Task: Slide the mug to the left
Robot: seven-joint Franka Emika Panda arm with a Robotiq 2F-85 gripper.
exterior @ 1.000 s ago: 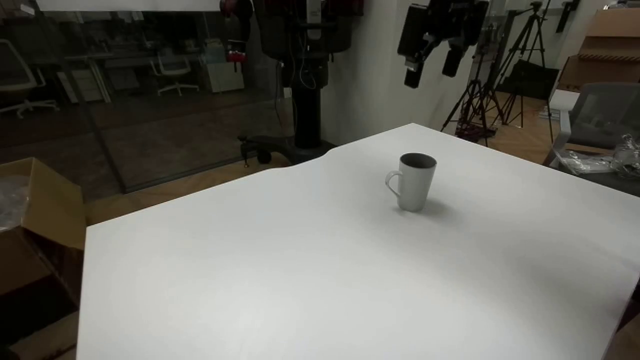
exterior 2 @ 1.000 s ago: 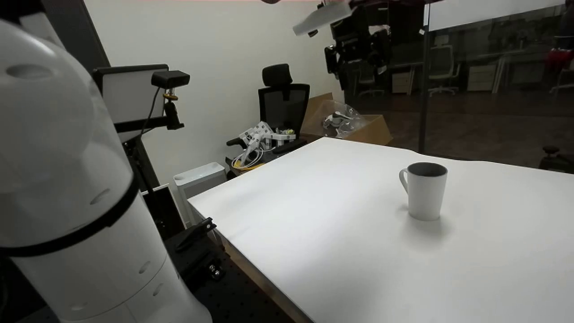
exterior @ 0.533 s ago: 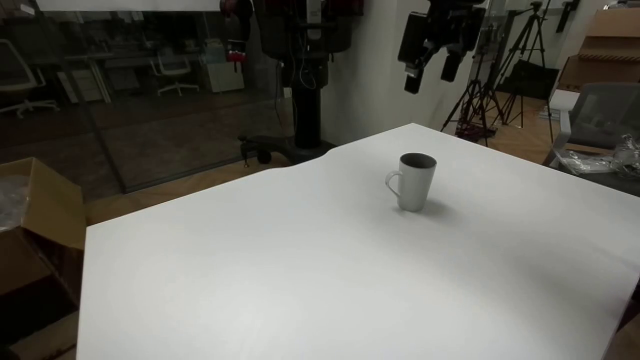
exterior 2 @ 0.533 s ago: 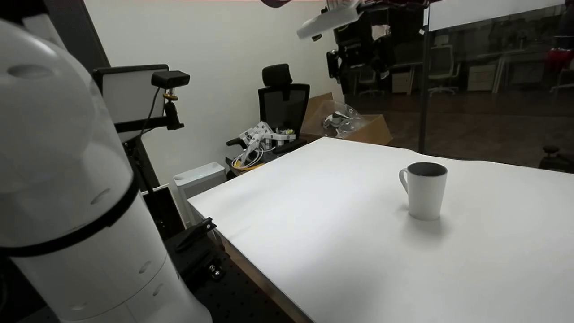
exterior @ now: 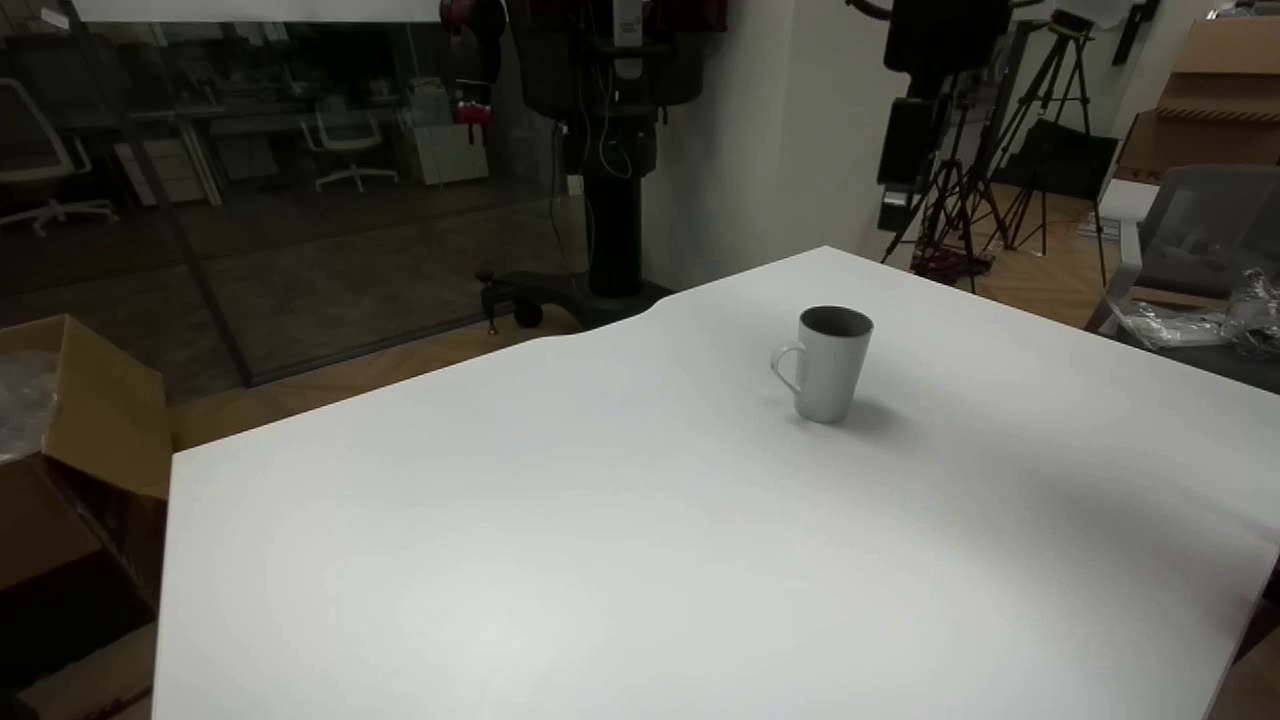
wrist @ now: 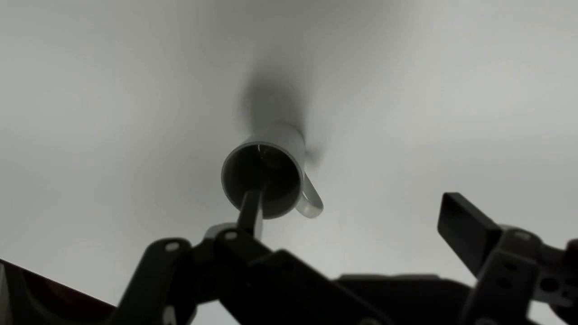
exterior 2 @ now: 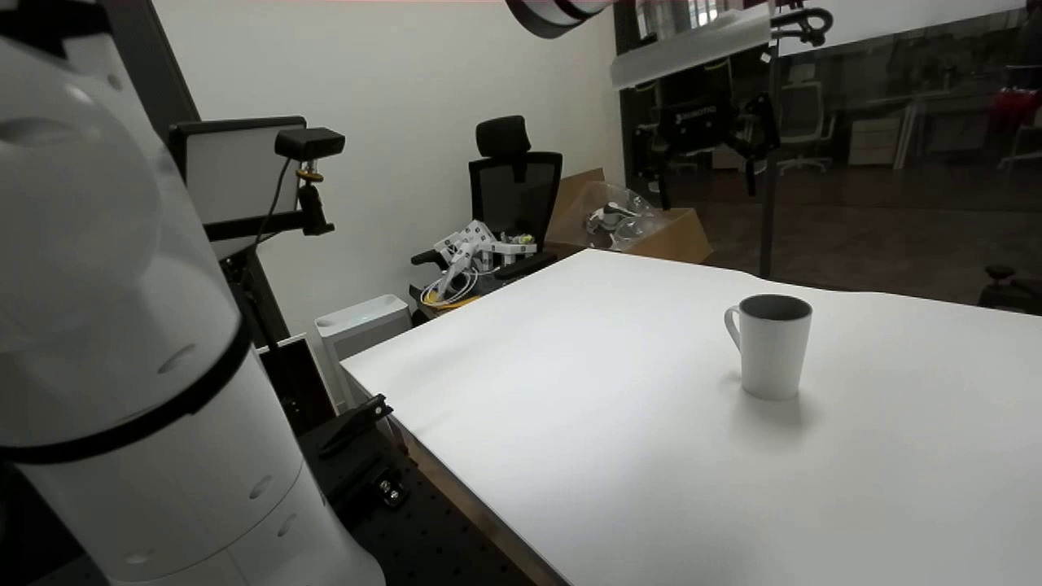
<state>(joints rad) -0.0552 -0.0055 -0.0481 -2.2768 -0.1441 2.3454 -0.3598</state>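
The white mug [exterior: 832, 370] with a dark interior stands upright on the white table [exterior: 480, 540]. In both exterior views its handle points to the image left; the mug also shows in an exterior view [exterior 2: 773, 358]. In the wrist view the mug [wrist: 289, 137] is left of centre, its handle to the lower right. My gripper [exterior 2: 708, 189] is open and empty, held in the air well above the table and apart from the mug. In an exterior view the gripper [exterior: 895, 212] is seen edge-on. In the wrist view the gripper [wrist: 352, 201] has its left finger overlapping the mug's opening.
A cardboard box [exterior: 110, 410] stands beyond the table's edge. Tripods [exterior: 1060, 110] and a grey chair [exterior: 1215, 220] stand behind the table. A black chair [exterior 2: 514, 199] holding white parts is past the table in an exterior view. The white arm [exterior 2: 155, 325] fills that view's left side.
My gripper has turned about its vertical axis, going from both fingers showing to edge-on in an exterior view. It has moved to the right in both exterior views and lower. The mug has not moved.
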